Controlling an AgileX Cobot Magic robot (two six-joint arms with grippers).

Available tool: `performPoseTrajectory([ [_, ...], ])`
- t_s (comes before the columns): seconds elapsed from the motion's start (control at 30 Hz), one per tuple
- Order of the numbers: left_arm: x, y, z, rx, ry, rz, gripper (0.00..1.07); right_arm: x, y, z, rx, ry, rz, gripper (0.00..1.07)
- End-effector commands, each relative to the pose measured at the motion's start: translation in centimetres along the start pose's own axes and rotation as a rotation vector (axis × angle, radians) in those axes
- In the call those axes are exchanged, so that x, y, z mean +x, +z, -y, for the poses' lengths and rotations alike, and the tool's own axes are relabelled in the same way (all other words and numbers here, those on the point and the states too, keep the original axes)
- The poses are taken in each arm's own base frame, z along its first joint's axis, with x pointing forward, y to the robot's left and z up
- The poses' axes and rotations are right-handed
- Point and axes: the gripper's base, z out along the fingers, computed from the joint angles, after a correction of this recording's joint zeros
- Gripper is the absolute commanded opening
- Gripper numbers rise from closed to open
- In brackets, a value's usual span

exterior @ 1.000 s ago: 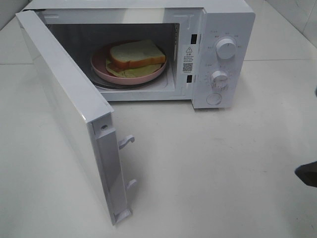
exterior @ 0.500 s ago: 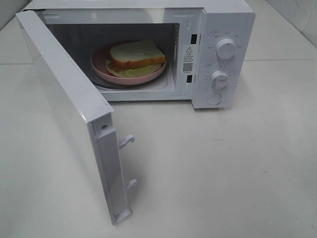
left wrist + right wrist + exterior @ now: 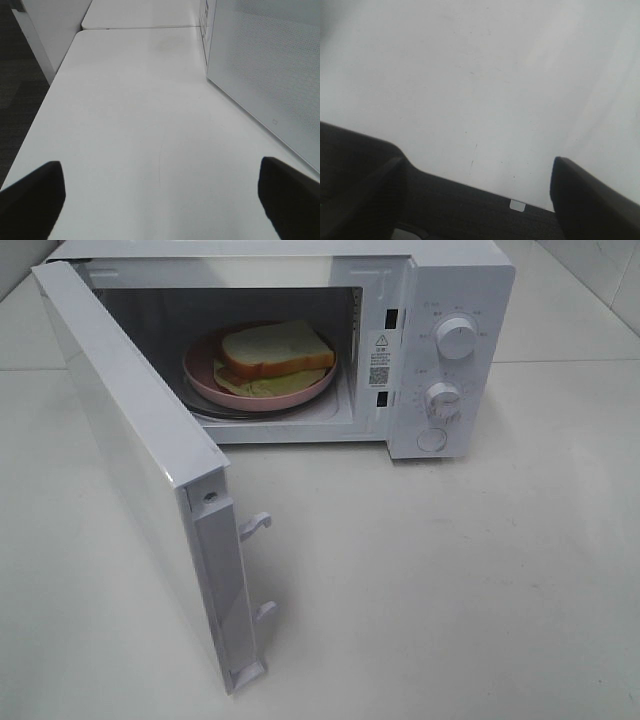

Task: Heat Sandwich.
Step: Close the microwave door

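The sandwich [image 3: 275,348], white bread over a greenish layer, lies on a round pink plate [image 3: 203,380] inside the white microwave [image 3: 460,280]. The microwave's door [image 3: 130,440] hangs wide open to the left. Neither gripper shows in the exterior high view. In the left wrist view my left gripper [image 3: 160,175] is open, with nothing between its black fingers [image 3: 35,200], low over the white table beside the door's outer face [image 3: 270,65]. In the right wrist view my right gripper [image 3: 477,167] is open and empty above the table's edge.
Two knobs [image 3: 456,338] [image 3: 442,398] and a round button [image 3: 432,439] sit on the microwave's right panel. Two latch hooks [image 3: 256,525] stick out from the door's free edge. The white table [image 3: 450,570] stretches in front; dark floor [image 3: 470,210] lies past its edge.
A dark part of the right arm at the right edge of the exterior high view one second ago has gone out of that view. The microwave, door and sandwich have not moved.
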Motion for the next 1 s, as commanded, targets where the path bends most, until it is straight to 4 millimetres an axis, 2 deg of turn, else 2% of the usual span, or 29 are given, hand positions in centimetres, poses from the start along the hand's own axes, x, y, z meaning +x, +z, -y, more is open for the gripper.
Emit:
performPoseTrajectory([
  [0.03,0.2,-0.3,0.1,0.005,-0.010,0.031,1.03,0.8,-0.2,0.1,0.030,0.043,0.014,0.76],
  [0.17,0.2,-0.3,0.1,0.005,-0.010,0.031,1.03,2.2,0.4,0.0,0.073,0.111,0.072,0.76],
  [0.47,0.2,-0.3,0.1,0.005,-0.010,0.031,1.03,3.1,0.5,-0.3,0.128,0.162,0.285,0.76],
  [0.63,0.2,-0.3,0.1,0.005,-0.010,0.031,1.03,3.9,-0.1,-0.6,0.145,0.165,0.346,0.76],
  [1.0,0.2,-0.3,0.1,0.005,-0.011,0.031,1.03,4.1,-0.2,-0.6,0.156,0.174,0.359,0.76],
])
